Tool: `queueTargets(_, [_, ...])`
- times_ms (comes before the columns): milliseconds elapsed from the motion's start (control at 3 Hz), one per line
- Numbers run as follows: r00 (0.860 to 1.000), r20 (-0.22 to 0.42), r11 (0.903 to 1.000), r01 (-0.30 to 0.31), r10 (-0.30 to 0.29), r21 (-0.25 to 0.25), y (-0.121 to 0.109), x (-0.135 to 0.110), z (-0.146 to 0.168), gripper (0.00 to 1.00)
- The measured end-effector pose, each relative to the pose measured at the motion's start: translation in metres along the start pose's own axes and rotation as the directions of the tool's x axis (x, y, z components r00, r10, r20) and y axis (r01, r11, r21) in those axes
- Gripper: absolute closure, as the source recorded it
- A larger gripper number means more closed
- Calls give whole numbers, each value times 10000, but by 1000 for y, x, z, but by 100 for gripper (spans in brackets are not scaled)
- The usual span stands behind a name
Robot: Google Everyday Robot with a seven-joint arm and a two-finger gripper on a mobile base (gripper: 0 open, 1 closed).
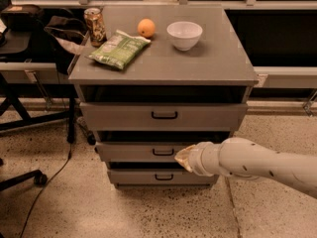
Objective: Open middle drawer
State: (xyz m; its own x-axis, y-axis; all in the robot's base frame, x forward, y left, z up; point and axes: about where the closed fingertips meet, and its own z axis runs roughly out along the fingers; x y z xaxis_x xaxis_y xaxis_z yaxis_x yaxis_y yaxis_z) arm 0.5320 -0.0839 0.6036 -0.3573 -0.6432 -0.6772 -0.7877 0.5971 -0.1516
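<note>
Gripper (182, 157) at middle drawer (131, 151) front
Tip sits just right of handle (163, 152); claw pinched shut.

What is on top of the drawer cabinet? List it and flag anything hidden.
On the cabinet top: a drink can, an orange, a white bowl and a green snack bag. Anything beneath the bag is covered. The gripper is down by the middle drawer, hiding nothing on top.
</note>
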Motion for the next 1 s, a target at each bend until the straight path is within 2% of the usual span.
queueTargets(333, [10000, 1, 10000, 1, -1, 0, 0, 0, 0, 100])
queueTargets(667, [9987, 402, 9995, 311, -309, -44, -1, 5, 9, 100])
queueTargets(1000, [9851, 1439, 9940, 1014, -947, -406, -7, 8, 23, 100])
